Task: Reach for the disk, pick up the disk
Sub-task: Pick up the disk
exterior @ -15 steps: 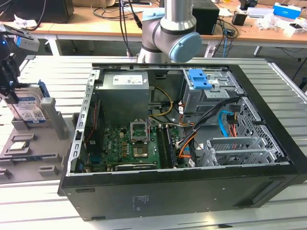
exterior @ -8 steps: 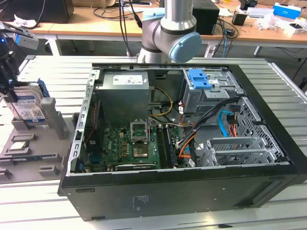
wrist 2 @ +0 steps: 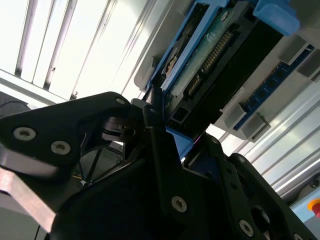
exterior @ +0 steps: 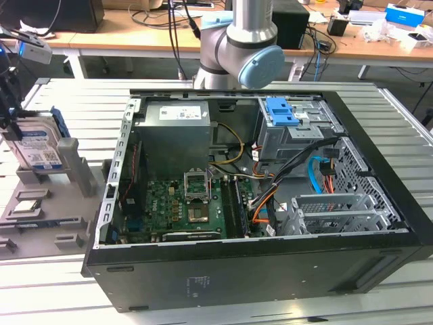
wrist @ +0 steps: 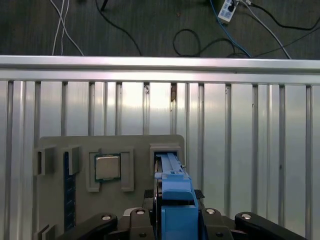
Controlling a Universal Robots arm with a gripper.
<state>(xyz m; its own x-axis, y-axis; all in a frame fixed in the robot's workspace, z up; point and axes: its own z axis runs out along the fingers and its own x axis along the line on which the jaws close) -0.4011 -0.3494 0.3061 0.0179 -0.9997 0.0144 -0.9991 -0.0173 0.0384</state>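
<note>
The disk point(exterior: 37, 145) stands on edge at the exterior view's far left, silver with a blue-and-white label and a blue frame, over the grey fixture point(exterior: 71, 169). My gripper point(exterior: 8, 115) comes down on it from above and is shut on its blue frame. In the first wrist view the blue frame point(wrist: 174, 200) sits between my dark fingers point(wrist: 137, 214), above the fixture's slot point(wrist: 165, 150). The second wrist view shows the disk's green circuit board point(wrist 2: 210, 55) and my gripper point(wrist 2: 160, 125) clamped on its edge. Whether its lower edge still sits in the slot I cannot tell.
A small square silver chip point(wrist: 107, 167) lies in a pocket of the fixture beside the slot. An open black computer case point(exterior: 270, 257) lies in the middle of the slatted metal table, with a blue latch point(exterior: 281, 112) inside. Cables trail on the floor beyond the table edge point(wrist: 160, 62).
</note>
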